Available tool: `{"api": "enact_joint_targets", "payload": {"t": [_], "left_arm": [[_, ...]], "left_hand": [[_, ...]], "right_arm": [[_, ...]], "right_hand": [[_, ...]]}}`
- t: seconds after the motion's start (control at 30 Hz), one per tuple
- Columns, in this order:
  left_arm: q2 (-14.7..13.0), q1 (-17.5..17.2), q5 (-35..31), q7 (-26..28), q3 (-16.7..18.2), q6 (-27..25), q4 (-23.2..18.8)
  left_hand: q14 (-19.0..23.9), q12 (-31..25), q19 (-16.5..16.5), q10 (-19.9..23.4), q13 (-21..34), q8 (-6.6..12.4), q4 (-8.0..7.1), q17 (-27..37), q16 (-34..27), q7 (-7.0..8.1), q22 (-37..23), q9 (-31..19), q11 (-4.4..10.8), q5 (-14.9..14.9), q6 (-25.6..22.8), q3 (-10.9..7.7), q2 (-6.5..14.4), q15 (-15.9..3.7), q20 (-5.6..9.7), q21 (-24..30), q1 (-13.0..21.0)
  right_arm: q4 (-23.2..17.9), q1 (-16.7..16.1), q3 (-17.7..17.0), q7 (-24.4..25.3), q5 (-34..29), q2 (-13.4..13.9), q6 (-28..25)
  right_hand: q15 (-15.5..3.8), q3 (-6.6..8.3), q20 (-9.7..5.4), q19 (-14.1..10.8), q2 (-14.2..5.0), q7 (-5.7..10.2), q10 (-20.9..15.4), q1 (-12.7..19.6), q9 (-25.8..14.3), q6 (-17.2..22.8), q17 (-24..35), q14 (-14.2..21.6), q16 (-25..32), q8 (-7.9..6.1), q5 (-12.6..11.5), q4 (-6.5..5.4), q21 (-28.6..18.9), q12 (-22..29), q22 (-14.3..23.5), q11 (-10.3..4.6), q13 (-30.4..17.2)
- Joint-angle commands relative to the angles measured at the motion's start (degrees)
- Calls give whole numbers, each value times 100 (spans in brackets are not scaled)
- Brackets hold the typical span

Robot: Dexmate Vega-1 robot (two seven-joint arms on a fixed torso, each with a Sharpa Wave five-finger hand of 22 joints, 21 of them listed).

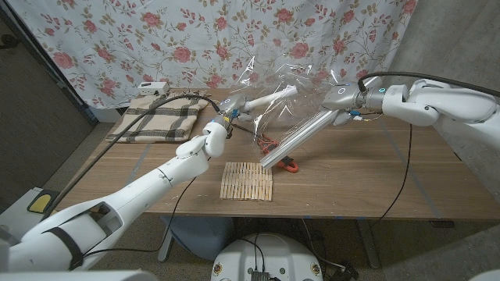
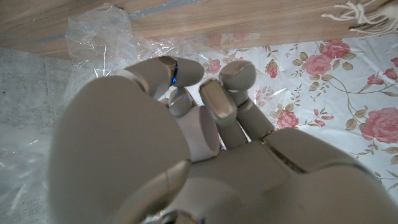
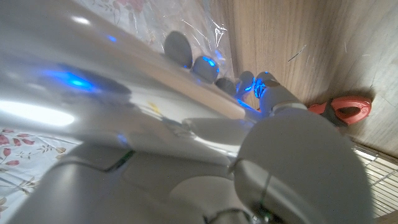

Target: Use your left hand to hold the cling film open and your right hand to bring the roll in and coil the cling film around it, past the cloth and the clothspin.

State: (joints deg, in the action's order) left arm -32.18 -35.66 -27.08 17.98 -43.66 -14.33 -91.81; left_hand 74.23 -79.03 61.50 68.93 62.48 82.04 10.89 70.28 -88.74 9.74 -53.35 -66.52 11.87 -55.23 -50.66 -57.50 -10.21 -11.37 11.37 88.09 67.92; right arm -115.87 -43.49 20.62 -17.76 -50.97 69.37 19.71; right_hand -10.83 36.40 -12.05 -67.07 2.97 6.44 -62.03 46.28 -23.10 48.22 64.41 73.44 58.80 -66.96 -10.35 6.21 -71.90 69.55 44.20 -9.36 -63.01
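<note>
Cling film hangs above the table's middle, thin, clingy, easily torn. My left hand is clamped on the roll; my right hand grips the long silvery roll. I'd hold the stiff roll, never bunching the film.

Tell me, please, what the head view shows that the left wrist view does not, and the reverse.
Head view: the right hand holding a long silvery bar, a red clip, and a mat of wooden clothespins.
Left wrist view: up close, the fingers curled round the end of the pale tube.
Both: the left hand, that tube, the crinkled cling film, the floral curtain and the wooden table.
</note>
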Motion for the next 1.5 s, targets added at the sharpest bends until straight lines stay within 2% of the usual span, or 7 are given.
{"api": "enact_joint_targets", "payload": {"t": [0.03,0.37,0.5,0.77,0.93,1.17,1.5], "left_arm": [[145,6,217,84,57,49,8],[307,95,384,11,93,-387,-47],[291,177,269,-32,-46,-447,-48],[370,153,423,123,-17,-301,9],[385,114,471,332,16,-78,67],[363,-18,625,650,121,542,186],[310,-167,681,820,220,972,226]], "left_hand": [[50,-1167,45,10,891,929,-6,8,45,27,9,-538,-20,13,19,42,24,10,34,14,65],[74,-1167,67,-6,891,930,-10,5,71,7,22,-539,-19,24,57,85,51,11,44,22,142],[94,-1165,22,-17,891,933,-41,-1,78,56,-75,-540,-29,32,55,111,78,22,60,51,132],[80,-1161,13,-39,887,932,-42,3,91,76,-56,-539,-25,44,53,141,79,20,59,-1,136],[75,-1160,20,-42,887,931,-38,4,95,73,-52,-538,-24,45,57,146,75,19,62,-5,137],[56,-1160,20,-55,886,930,-44,10,101,73,-95,-537,-24,40,73,161,78,25,59,-6,129],[40,-1161,24,-65,886,930,-48,10,95,77,-128,-538,-22,32,86,169,86,27,51,-25,125]], "right_arm": [[-37,-26,60,189,-152,49,83],[123,199,271,-43,-259,36,501],[88,142,216,87,-384,57,444],[-92,-26,186,76,-443,175,477],[-130,-81,182,-13,-504,179,430],[-98,-118,263,-153,-1011,-35,-155],[182,320,574,-525,-1291,-333,-288]], "right_hand": [[-123,-4,-6,-30,-983,-6,-228,-873,32,74,659,269,3080,-15,-27,53,-887,2065,378,-95,-816],[-122,-19,-3,-24,-974,-31,-257,-764,111,95,657,301,3076,-15,-29,153,-941,2065,361,-92,-816],[-121,-32,-3,-1,-975,-38,-262,-731,100,90,655,308,3071,-36,-29,172,-936,2063,318,-89,-815],[-121,-51,0,8,-979,-63,-266,-662,174,128,654,317,3065,-33,-33,206,-1005,2061,336,-85,-815],[-122,-55,0,16,-959,-68,-270,-605,200,156,654,321,3065,-46,-36,244,-1035,2062,344,-86,-814],[-120,-68,0,32,-951,-111,-275,-556,225,180,652,321,3060,-60,-38,257,-1056,2062,328,-84,-815],[-122,-90,1,37,-944,-111,-296,-504,233,185,651,331,3058,-81,-44,263,-1079,2067,293,-88,-816]]}}
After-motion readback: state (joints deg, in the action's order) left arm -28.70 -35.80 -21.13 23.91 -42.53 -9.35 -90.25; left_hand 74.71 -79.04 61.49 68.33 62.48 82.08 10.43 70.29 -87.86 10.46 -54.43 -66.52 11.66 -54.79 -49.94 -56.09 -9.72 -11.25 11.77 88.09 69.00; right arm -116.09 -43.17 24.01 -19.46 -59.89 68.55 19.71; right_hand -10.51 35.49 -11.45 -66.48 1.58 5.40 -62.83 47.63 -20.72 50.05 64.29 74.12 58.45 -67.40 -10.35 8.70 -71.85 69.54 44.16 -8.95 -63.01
